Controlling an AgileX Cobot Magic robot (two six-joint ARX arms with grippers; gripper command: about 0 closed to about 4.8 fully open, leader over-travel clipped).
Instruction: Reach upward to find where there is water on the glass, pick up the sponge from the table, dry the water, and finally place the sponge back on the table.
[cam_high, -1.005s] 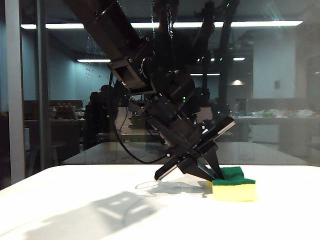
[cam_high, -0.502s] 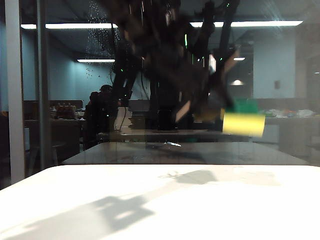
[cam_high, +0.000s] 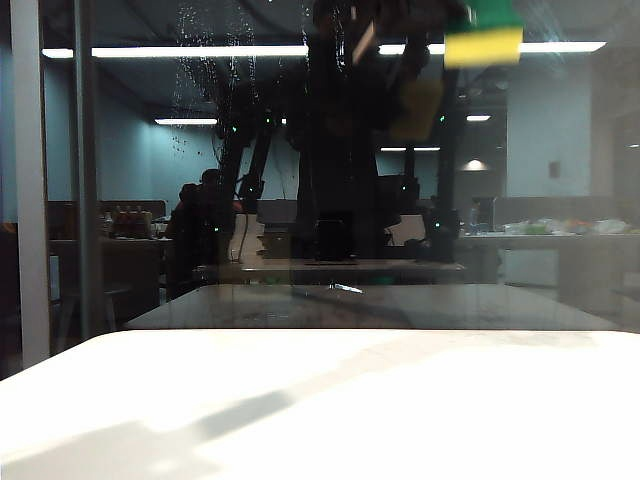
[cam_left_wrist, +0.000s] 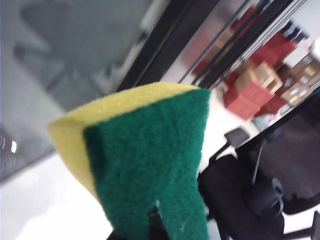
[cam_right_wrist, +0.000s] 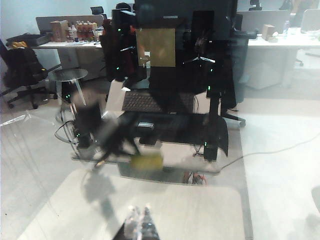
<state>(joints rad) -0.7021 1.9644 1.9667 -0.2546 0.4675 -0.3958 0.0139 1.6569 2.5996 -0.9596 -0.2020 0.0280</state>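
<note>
Left gripper (cam_left_wrist: 152, 227): closed tight on the rectangular yellow foam sponge with dark green scouring layer (cam_left_wrist: 150, 160); only a dark sliver of the fingers shows at the sponge's lower edge in the left wrist view.
Sponge: held clear of the table, at the very top of the exterior view (cam_high: 483, 35), green layer uppermost there, yellow foam below it.
Left arm: mostly out of frame; blurred dark shape just beside the sponge, in front of the pane.
Glass (cam_high: 560, 150): large dark reflective pane behind the raised sponge; grey vertical frame bar (cam_high: 28, 190) far off to the side.
Water (cam_high: 200, 70): thin pale streaks and droplets high on the pane, well apart from the held sponge.
Table (cam_high: 400, 400): wide white smooth top, below the gripper.
Right gripper (cam_right_wrist: 141, 225): fingertips together, holding nothing, high over the table, facing the glass.
</note>
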